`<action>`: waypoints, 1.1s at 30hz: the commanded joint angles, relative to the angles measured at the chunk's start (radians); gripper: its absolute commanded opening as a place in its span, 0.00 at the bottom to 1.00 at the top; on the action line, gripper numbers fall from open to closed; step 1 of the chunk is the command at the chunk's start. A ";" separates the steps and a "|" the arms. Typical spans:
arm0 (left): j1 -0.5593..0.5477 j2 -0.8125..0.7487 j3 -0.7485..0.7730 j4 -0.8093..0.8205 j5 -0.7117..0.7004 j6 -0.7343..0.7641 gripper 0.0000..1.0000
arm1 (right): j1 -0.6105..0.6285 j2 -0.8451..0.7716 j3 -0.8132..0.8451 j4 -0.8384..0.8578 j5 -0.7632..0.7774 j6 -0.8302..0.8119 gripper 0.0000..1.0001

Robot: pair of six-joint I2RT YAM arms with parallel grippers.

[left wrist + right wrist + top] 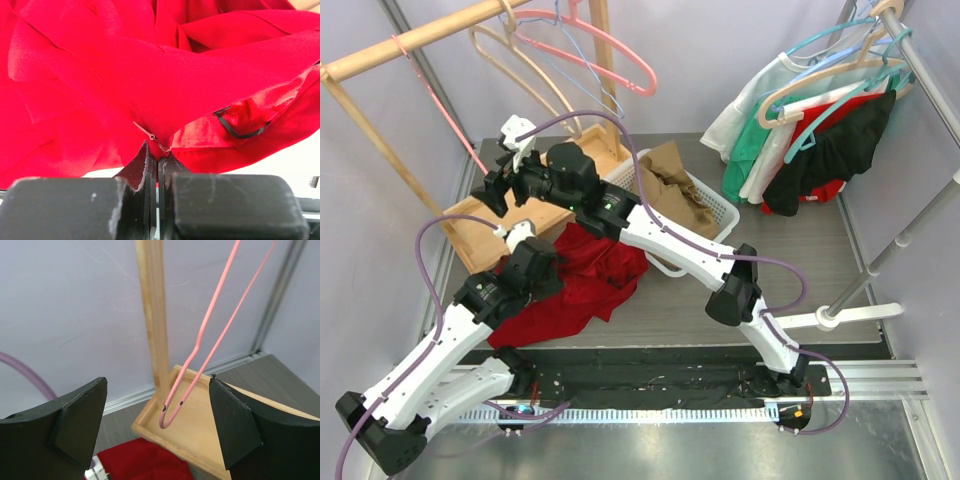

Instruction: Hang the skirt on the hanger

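Left gripper clamped on red skirt | right gripper apart, facing pink hanger

Left arm extended forward from near-left base, wrist bent inward. Left gripper seen with jaws pressed together, fold of red skirt pinched at tips. Right arm stretched diagonally across toward far left, elbow bent near base. Right gripper held with jaws spread wide apart.
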 commanded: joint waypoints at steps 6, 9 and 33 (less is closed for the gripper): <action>0.005 0.011 0.019 0.038 0.043 0.068 0.00 | -0.061 -0.127 0.101 0.039 0.245 -0.138 0.87; 0.005 0.028 0.029 0.060 0.053 0.088 0.00 | -0.121 -0.146 0.102 -0.012 0.248 -0.107 0.88; 0.005 0.140 0.073 0.144 0.077 0.122 0.00 | -0.308 -0.140 0.044 -0.064 0.033 -0.046 0.88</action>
